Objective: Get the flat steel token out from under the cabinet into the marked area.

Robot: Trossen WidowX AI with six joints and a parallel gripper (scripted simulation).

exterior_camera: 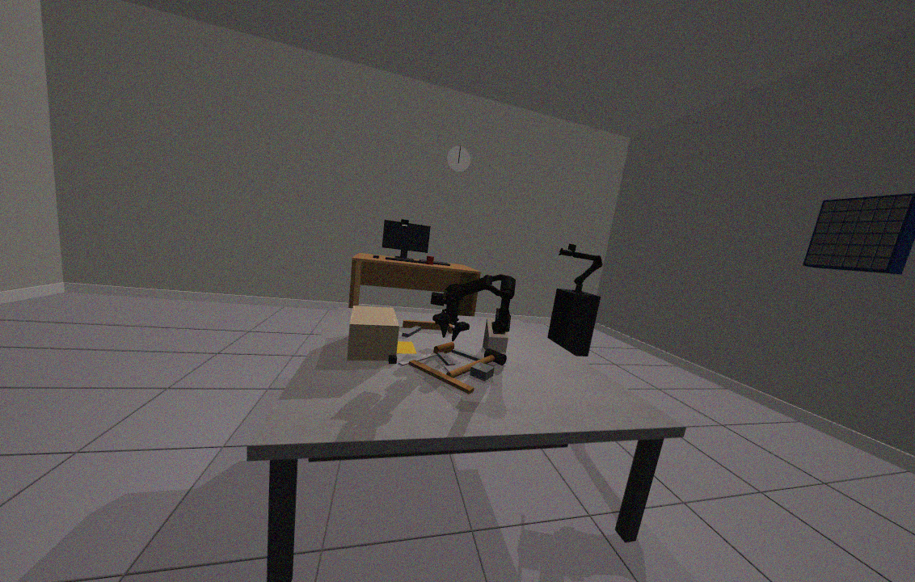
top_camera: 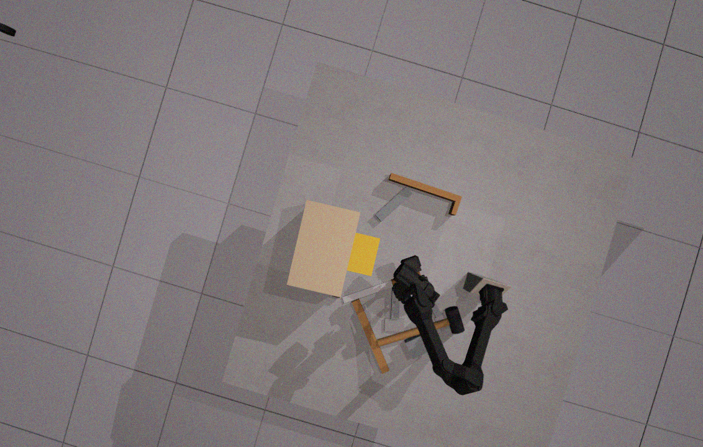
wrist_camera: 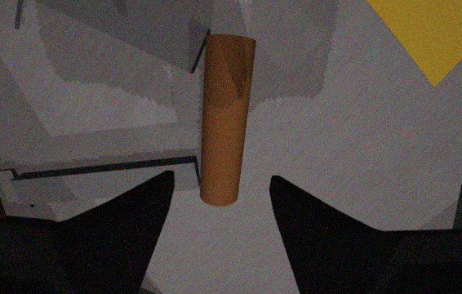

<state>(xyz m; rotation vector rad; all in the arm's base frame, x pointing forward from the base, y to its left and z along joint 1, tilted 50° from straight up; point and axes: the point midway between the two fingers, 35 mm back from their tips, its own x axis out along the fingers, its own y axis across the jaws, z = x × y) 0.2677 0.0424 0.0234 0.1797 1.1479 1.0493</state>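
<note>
The cream cabinet (top_camera: 323, 248) (exterior_camera: 373, 339) stands behind the yellow marked area (top_camera: 363, 254) (exterior_camera: 406, 347) (wrist_camera: 435, 41). No token shows in any view; the space under the cabinet is hidden. A tool with a thin pale blade (top_camera: 365, 292) has a round orange-brown handle (wrist_camera: 227, 122) (exterior_camera: 444, 347). It lies near the cabinet's front corner. My gripper (wrist_camera: 223, 180) (exterior_camera: 450, 335) is open and empty, above the handle's near end. In the wrist view the handle runs nearly straight up the picture between the fingertips.
A wooden bar (top_camera: 363, 320) (exterior_camera: 440, 376) and a black-headed mallet (top_camera: 454, 319) (exterior_camera: 495, 356) lie beside the tool. An L-shaped orange bar (top_camera: 423, 187) and a grey strip (top_camera: 390, 207) lie on the marked area's other side. A grey block (exterior_camera: 482, 371) sits by the mallet.
</note>
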